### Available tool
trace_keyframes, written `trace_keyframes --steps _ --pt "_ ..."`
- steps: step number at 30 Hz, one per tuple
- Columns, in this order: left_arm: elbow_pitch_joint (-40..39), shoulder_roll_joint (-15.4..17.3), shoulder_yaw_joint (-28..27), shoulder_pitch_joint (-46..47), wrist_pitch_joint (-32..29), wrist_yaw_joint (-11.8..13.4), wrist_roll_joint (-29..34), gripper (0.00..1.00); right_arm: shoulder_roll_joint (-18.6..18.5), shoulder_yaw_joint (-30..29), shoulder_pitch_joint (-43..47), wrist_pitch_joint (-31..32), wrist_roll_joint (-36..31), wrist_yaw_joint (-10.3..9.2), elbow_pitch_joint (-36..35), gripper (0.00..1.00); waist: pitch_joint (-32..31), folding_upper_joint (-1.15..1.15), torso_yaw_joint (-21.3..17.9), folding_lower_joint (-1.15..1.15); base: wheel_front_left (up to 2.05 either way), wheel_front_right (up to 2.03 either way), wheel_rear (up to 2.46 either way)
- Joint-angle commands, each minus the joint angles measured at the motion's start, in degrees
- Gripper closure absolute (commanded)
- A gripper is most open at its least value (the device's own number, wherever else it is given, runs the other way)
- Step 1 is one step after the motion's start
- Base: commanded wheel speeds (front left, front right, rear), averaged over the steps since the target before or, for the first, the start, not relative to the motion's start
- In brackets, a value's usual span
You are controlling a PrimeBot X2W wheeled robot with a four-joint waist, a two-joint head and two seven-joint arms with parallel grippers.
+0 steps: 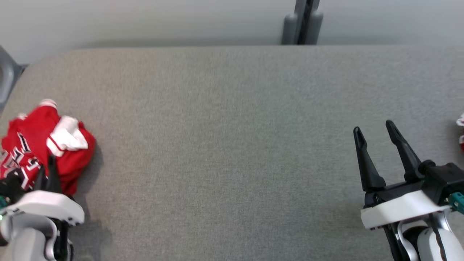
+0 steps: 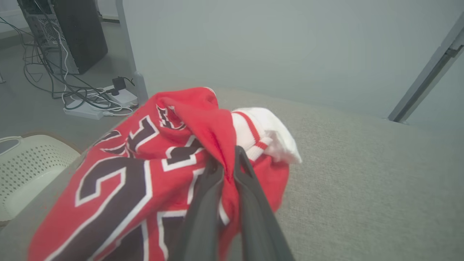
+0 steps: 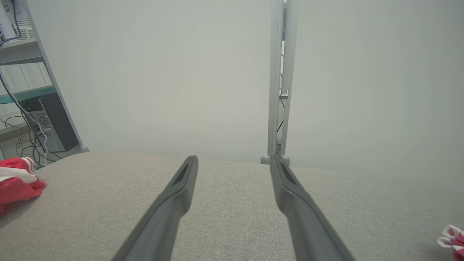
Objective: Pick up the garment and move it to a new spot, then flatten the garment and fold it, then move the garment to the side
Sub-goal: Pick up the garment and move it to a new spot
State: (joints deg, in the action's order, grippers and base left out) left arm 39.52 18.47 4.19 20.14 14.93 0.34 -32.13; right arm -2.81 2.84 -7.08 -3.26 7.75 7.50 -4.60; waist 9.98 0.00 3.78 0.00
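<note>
- Grey cloth covers the bench.
- Left pincer is low at the near left edge, shut tight on a fold of the garment.
- Right pincer is at the near right, fingers wide apart, holding nothing.
- This garment is a crumpled red shirt with white trim, on the bench's left end; its black, white-edged letters are too bunched to read.
- Far off stand a grey post and a pale wall.

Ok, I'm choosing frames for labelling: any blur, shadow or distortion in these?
Head view: even light, the garment throws a soft shadow rightward on the table. Left wrist view: the left gripper blurs near the lens. Right wrist view: wall hazy, table's far edge bowed, right gripper soft.
</note>
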Motion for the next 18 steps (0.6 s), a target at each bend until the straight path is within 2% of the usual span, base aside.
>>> trace_keyframes --steps 1,11,18 --pt "-2.5 0.0 0.1 -2.1 0.3 1.0 0.5 1.0 -0.2 -0.1 1.1 -0.4 0.6 -0.02 0.1 0.0 -3.6 0.0 -1.5 0.0 0.0 0.0 0.0" --pt "-27.0 -0.8 2.1 -15.9 -6.3 7.8 2.1 1.0 -0.2 0.4 4.9 0.4 1.3 -0.02 -0.9 0.0 -7.5 0.0 -4.8 0.0 0.0 0.0 0.0" --pt "-35.5 -1.6 4.9 -19.0 -10.4 9.1 2.8 1.0 -0.2 0.5 5.4 0.9 2.0 -0.02 -1.2 0.0 -6.6 0.0 -8.3 0.0 0.0 0.0 0.0"
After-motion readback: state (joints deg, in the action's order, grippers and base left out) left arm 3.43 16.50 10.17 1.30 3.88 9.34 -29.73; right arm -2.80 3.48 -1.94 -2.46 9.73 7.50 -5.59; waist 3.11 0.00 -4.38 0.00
